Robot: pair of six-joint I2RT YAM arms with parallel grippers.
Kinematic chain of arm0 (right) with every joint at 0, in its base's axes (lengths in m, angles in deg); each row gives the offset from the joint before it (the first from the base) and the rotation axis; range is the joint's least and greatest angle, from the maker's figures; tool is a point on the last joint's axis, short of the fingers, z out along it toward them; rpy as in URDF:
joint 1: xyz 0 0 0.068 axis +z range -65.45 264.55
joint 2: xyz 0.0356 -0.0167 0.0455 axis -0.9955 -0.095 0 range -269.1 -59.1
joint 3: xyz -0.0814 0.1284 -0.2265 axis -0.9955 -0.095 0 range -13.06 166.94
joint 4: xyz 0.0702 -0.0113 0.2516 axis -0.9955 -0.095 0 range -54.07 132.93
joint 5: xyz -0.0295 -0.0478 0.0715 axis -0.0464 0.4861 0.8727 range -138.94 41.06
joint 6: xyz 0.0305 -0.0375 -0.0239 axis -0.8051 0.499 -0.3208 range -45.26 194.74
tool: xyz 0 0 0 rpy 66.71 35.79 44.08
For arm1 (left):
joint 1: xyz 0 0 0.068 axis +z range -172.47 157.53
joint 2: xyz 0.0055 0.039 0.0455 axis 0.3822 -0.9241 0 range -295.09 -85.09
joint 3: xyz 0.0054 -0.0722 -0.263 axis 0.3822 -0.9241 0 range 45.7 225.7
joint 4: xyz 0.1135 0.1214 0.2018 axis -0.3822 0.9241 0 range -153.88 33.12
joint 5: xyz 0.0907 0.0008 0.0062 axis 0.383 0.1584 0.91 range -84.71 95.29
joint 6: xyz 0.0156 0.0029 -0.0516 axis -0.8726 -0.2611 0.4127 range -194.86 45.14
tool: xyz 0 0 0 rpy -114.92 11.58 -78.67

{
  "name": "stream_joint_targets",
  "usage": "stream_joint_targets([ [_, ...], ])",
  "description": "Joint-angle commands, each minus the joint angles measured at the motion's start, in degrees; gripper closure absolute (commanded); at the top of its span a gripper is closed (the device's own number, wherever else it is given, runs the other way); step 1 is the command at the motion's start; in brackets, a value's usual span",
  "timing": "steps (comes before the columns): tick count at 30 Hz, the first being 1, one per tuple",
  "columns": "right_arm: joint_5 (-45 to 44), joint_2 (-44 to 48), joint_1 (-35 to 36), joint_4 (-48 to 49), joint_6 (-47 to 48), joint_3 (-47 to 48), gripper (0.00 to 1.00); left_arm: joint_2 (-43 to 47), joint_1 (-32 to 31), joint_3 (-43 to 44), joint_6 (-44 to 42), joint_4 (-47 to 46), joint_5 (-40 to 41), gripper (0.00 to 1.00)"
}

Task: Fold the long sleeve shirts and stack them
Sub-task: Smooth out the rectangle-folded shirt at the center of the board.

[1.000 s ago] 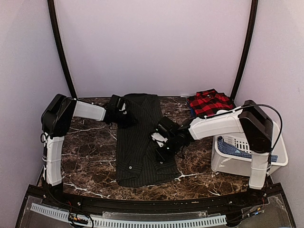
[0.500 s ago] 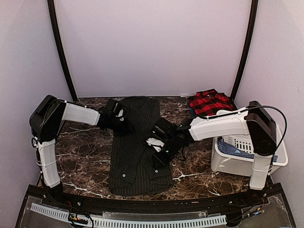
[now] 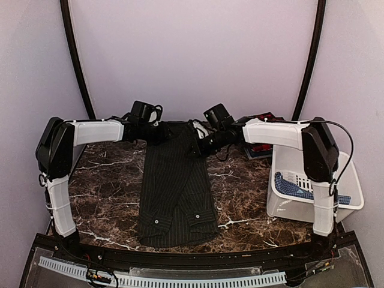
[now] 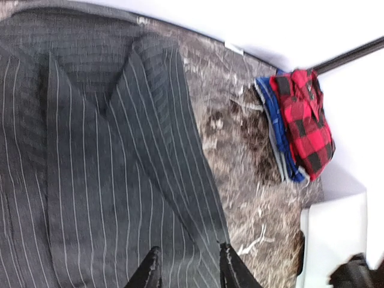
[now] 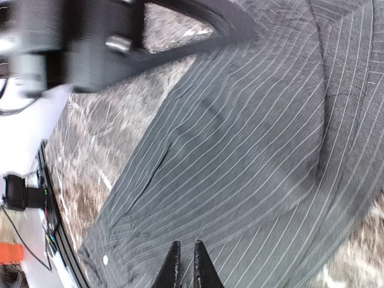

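Evidently mid-fold: shirt point(image 3: 177, 186) lay centred, sleeves in. Left gripper point(image 4: 187, 271), narrowly parted, grip unclear, was at its 11 o'clock; right gripper point(image 5: 186, 264), nearly shut, at 1. Next called for carrying its top toward 6.

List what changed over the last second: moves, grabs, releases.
The right tool swung from mid-shirt to the far, collar end of the pinstriped shirt, and its fingers are now nearly together. No grip on the cloth is visible. The left tool edged farther back at the far left corner, jaws apart as before. The shirt's near end slid toward the left arm's side. The plaid shirt and the bin stayed put.
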Motion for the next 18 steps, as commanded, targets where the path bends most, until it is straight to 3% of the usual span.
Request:
stream_joint_targets([
  [1,5.70,-7.30,-1.86,7.38,-5.91,4.46,0.94,-5.47,3.51,3.30,-1.29,-3.86,-2.87,0.69],
  [9,6.89,-16.25,-5.01,13.28,-11.25,9.10,0.95,-18.08,6.88,11.16,-1.48,-12.49,-7.78,0.70],
  [18,5.73,-20.16,-8.01,15.56,-14.52,7.89,0.95,-28.39,9.26,20.03,2.04,-11.53,-6.78,0.71],
])
